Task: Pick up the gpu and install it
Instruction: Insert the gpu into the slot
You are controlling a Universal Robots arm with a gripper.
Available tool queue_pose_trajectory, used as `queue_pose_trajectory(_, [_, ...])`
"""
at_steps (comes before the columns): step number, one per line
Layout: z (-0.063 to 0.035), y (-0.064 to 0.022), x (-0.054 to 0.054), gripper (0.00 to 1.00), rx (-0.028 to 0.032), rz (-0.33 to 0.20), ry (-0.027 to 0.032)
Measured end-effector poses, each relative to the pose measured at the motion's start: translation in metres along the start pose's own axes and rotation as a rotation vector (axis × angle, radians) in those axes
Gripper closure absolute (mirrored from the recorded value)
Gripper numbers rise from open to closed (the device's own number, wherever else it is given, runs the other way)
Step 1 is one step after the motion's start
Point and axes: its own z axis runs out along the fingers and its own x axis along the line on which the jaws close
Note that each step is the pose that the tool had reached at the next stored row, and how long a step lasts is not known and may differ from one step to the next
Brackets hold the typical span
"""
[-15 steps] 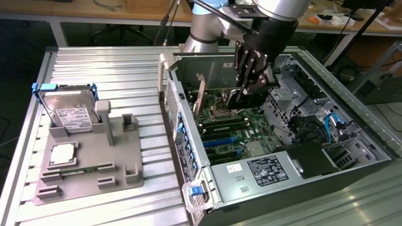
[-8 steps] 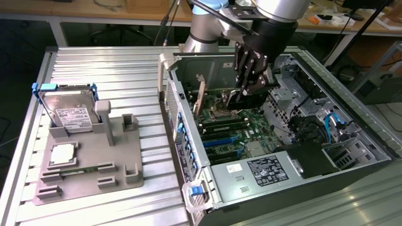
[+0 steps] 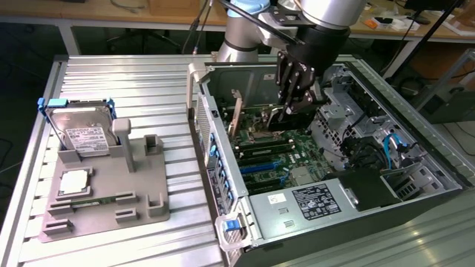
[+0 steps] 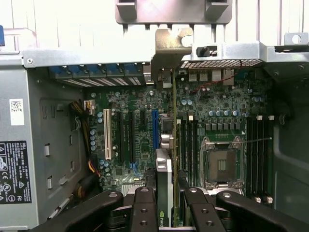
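The gpu is already off the bench and inside the open computer case, so the pick-up looks done. The hand pinches the card edge-on between its fingers, holding it upright above the motherboard, its silver bracket near the case's rear slot openings. Whether the card's lower edge is seated in an expansion slot cannot be told; the install seems under way, not finished.

The case lies on its side on a ribbed metal bench. Toward the exterior view's left a grey fixture stands on it, carrying a hard drive in a blue frame, a processor and a memory stick. Behind are wooden desks and a dark floor.
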Motion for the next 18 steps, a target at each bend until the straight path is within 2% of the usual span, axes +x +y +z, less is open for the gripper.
queue_pose_trajectory(18, [0.0053,-0.0001,-0.0001,0.73,0.0001,0.000,0.0000])
